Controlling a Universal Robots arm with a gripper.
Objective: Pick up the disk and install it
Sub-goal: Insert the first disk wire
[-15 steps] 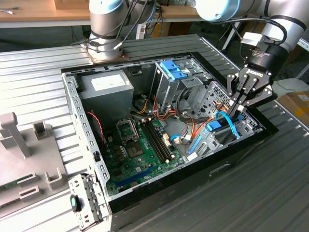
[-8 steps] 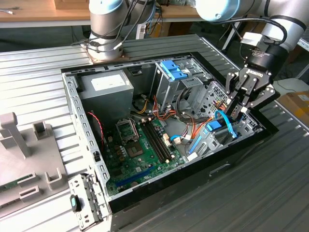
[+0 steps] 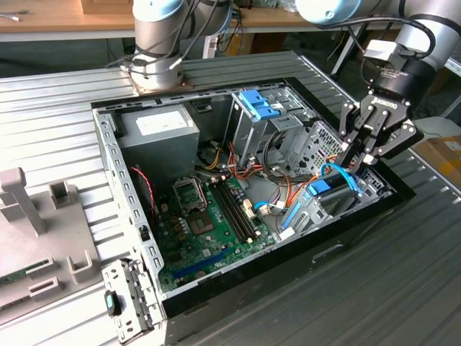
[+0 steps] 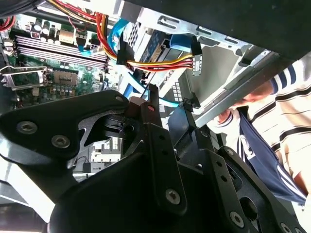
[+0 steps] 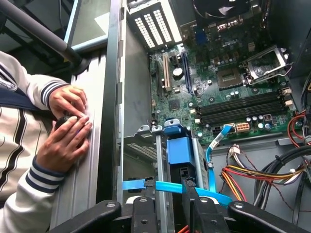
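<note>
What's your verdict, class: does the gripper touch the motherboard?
Apart. The exterior view shows the gripper at the drive cage, cables between it and the motherboard.

1. Exterior view: high and standing back, angled down across the open computer case (image 3: 108,155).
2. Both wrist views: close inside that case, sharing the motherboard (image 5: 218,82) (image 4: 82,73) with the exterior view.

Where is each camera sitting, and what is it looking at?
Exterior view: set apart, looking down into the open computer case; arm and gripper show.
First wrist view: on the arm, facing the motherboard; gripper in front, a person's hands beside the case.
Second wrist view: on the arm, facing cables; gripper in front.
Shared: all three show the motherboard and gripper.
</note>
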